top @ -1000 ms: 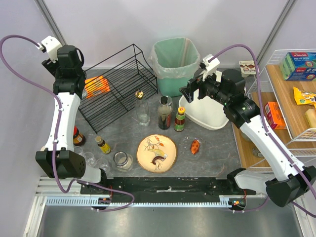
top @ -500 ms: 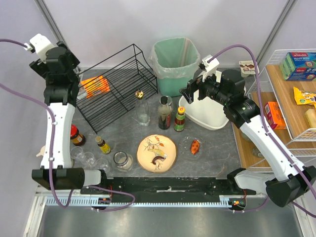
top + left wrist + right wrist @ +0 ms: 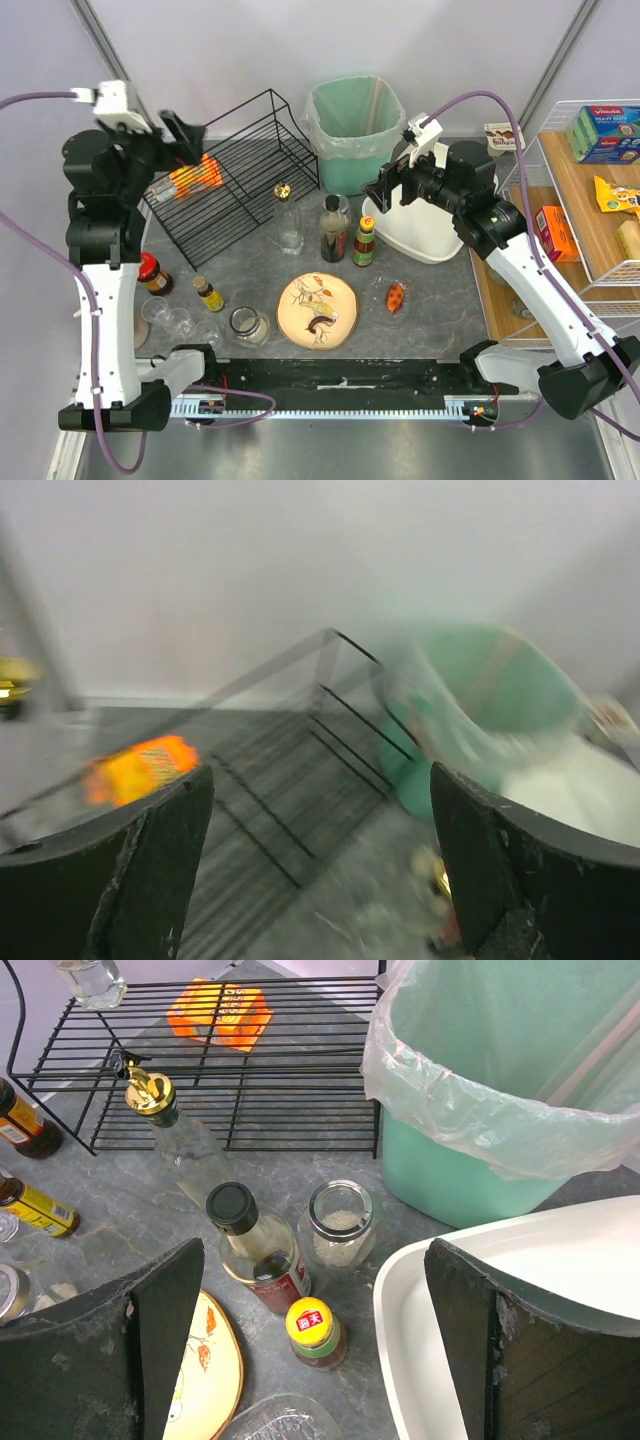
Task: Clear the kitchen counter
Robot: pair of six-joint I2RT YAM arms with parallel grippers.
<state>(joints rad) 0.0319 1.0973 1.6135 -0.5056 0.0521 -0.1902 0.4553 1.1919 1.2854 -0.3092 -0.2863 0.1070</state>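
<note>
The dark grey mottled kitchen counter (image 3: 430, 325) holds a clear bottle with a gold stopper (image 3: 288, 215), a dark sauce bottle with a black cap (image 3: 333, 232), a yellow-capped bottle (image 3: 364, 243), a painted plate (image 3: 318, 310) and a glass dish with an orange bit (image 3: 396, 296). My left gripper (image 3: 188, 135) is open and empty, raised above the left end of the black wire rack (image 3: 240, 175); its view (image 3: 320, 775) is blurred. My right gripper (image 3: 384, 188) is open and empty, above the bottles (image 3: 315, 1250). The glass jar (image 3: 340, 1222) and yellow-capped bottle (image 3: 315, 1332) stand well below its fingers.
A green lined bin (image 3: 355, 120) stands at the back and a white tub (image 3: 425, 235) to its right. An orange packet (image 3: 192, 174) lies under the rack. Small bottles (image 3: 208, 293), glasses (image 3: 180, 320) and a jar (image 3: 247, 325) stand front left. Wooden shelves (image 3: 590, 190) are on the right.
My left arm has swung up and turned its gripper to the right, over the rack's left end. The right arm has barely moved.
</note>
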